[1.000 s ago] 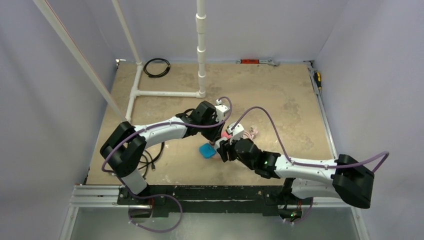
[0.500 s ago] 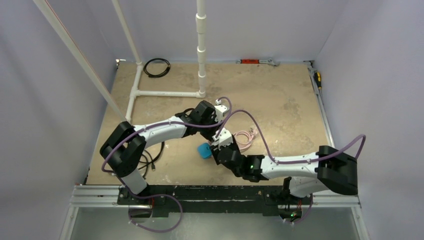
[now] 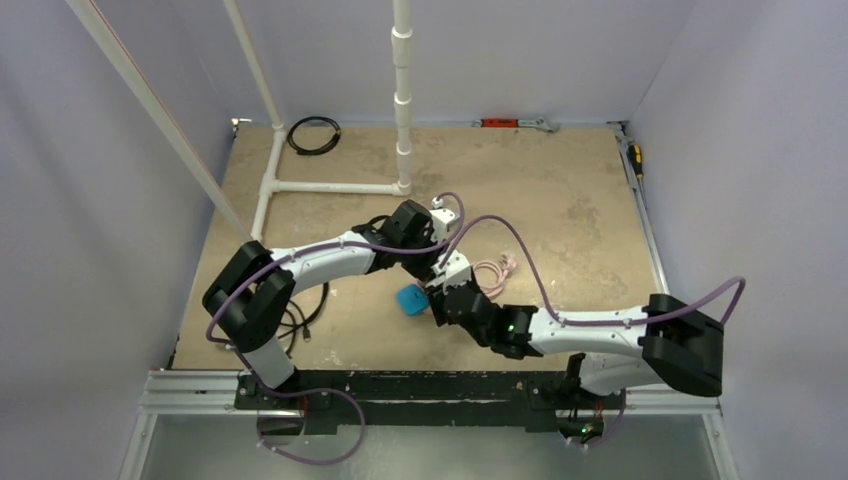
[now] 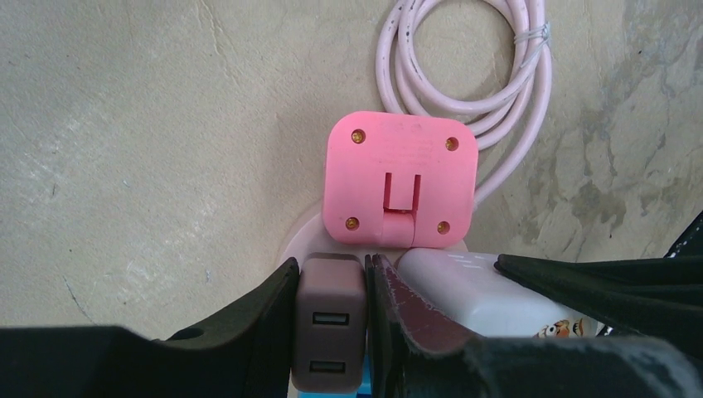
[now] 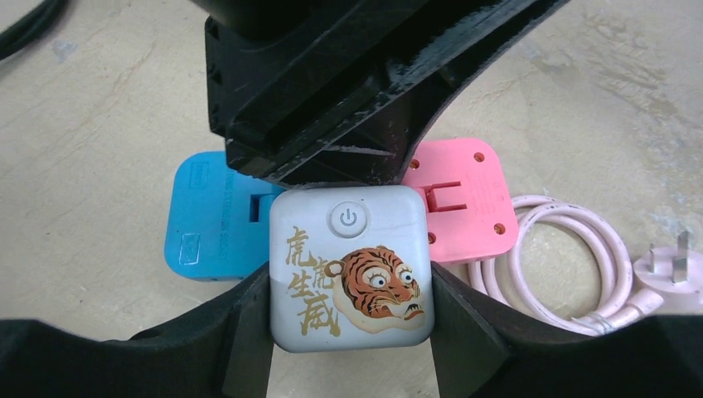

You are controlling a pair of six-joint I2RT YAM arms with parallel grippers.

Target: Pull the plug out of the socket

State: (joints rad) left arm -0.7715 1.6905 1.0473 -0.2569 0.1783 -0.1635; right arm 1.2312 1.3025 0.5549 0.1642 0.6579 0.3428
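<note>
Your left jaws pinch the little brown plug (image 4: 332, 319), your right jaws squeeze the white tiger box (image 5: 348, 265) just beside it, and the round pale socket (image 4: 300, 239) peeks out just ahead, under the pink square block (image 4: 402, 178).

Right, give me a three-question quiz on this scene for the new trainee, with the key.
1. True or false: the left gripper is shut on the brown USB charger.
2. What does the right gripper clamp? A: the blue adapter. B: the white tiger-print block. C: the loose wall plug.
3. Fill in: the square adapter next to the coiled cord is ____ in colour.

Key: 1 true; 2 B; 3 pink.
</note>
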